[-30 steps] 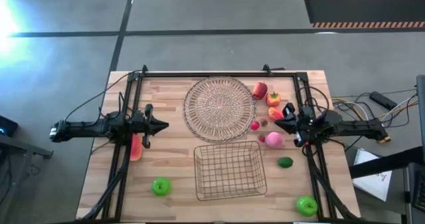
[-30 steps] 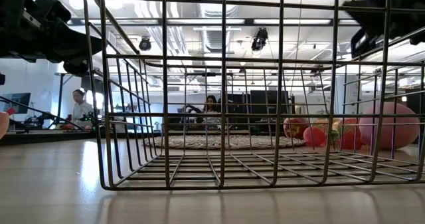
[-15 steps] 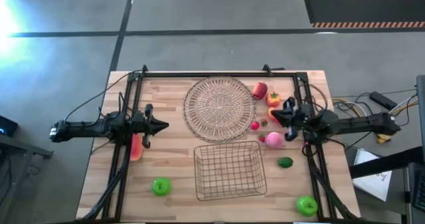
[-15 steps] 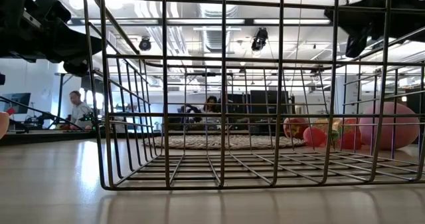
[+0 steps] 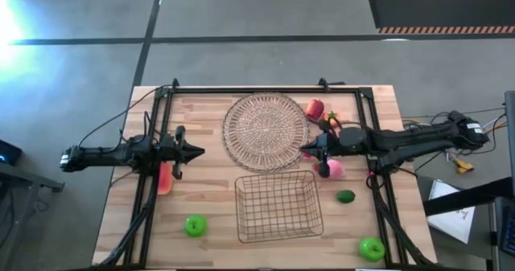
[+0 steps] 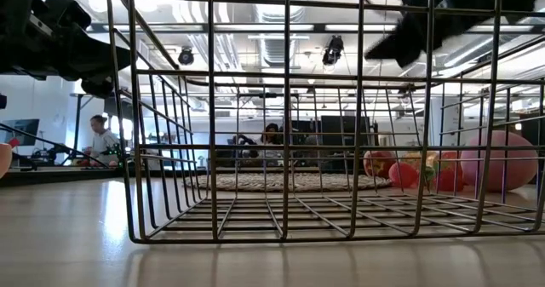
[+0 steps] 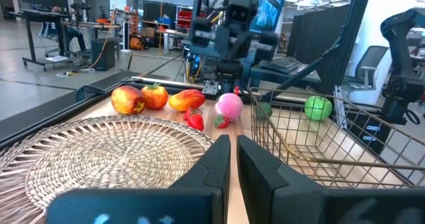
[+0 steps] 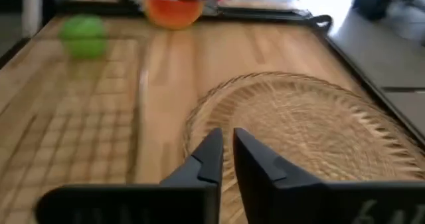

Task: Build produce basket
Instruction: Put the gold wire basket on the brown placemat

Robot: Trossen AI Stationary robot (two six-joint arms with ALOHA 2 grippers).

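The wire basket [image 5: 278, 207] stands on its base at the table's near middle, with nothing in it. Produce lies on the table to its right: a red apple [image 5: 314, 108], an orange piece [image 5: 331, 120], a pink piece [image 5: 333, 170], a dark green piece [image 5: 345, 196] and a green apple [image 5: 371, 248]. Another green apple [image 5: 195, 225] and a salmon-red piece [image 5: 165, 179] lie on the left. My right gripper [image 5: 310, 150] is shut and hovers above the table, left of the pink piece. My left gripper [image 5: 193, 151] waits shut at the left.
A round woven tray [image 5: 265, 130] lies flat at the table's far middle, just left of my right gripper. Small red pieces [image 7: 194, 119] sit between the tray and the pink piece. A black frame [image 5: 265, 88] runs along the table's edges. People show in the room beyond.
My right arm has stretched out toward the table's left. Its gripper has travelled from the right edge, over the produce, to the tray's right rim, staying high above the table. No produce has moved.
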